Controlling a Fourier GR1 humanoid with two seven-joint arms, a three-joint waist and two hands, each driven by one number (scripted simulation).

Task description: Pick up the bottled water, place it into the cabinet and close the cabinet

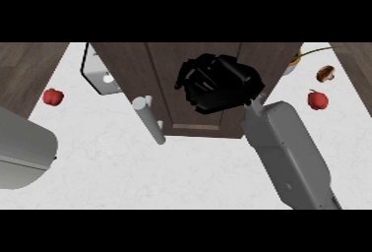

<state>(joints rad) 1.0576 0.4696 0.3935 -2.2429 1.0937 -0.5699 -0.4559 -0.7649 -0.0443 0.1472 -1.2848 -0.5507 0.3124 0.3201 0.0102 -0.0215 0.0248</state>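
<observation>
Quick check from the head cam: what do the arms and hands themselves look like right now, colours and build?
The right forearm is a smooth, light grey casing with rounded edges, narrowing toward the wrist, with a small dark dot on its side. It ends in a glossy black right hand with segmented fingers. At the left edge a grey rounded shell, the left forearm, shows with a seam line; no left hand, cables or markings show.

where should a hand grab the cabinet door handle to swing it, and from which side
Take the cabinet handle around the middle of its long grey bar, coming from the open counter in front. It stands off the dark cabinet, leaving room for fingers behind.
</observation>
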